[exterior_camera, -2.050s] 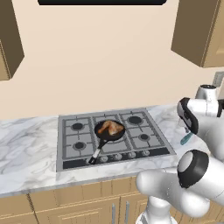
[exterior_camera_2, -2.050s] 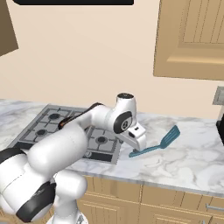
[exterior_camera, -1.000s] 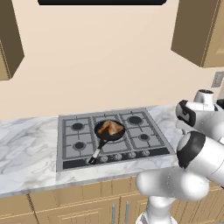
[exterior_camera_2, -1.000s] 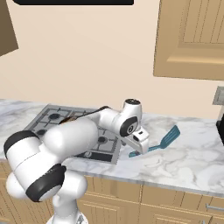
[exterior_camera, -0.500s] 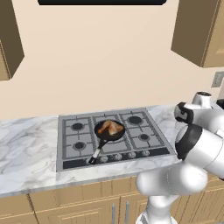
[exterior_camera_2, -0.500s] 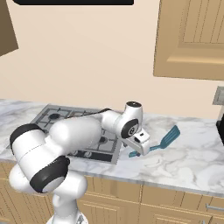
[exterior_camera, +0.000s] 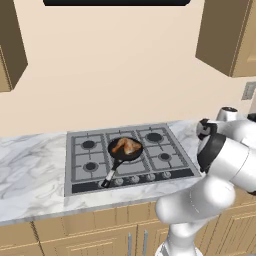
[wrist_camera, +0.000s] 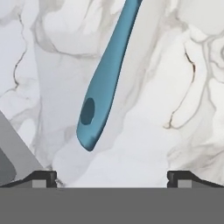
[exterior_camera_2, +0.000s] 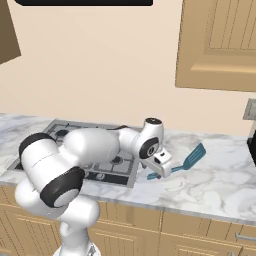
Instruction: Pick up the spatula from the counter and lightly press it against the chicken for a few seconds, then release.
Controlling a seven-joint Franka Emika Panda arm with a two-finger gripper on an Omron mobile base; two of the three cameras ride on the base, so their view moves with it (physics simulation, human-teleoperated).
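On the marble desk (exterior_camera_2: 225, 182), just right of the stove (exterior_camera: 90, 155), the blue spatula (exterior_camera_2: 192, 157) lies flat. Its blade points away to the right and its handle end points back at the tool (exterior_camera_2: 160, 171), which hangs low over that end. In my hand view the two tips sit wide apart at the bottom corners with nothing between them, so the tool is open and empty. The handle (wrist_camera: 105, 78) lies ahead of the tips. Its rounded end, with the hanging hole, stops just short of the line joining them and a little left of centre. Its long axis runs up and slightly rightward through the view, close to square with that line, so the fingers would close across the narrow width. As I judge it, the grasp needs a short advance along the handle with a small shift to the left. I can't tell how far the tips are above the desk. The chicken (exterior_camera: 127, 146) sits in the dark pan (exterior_camera: 125, 151) on the stove, well apart to the spatula's left.
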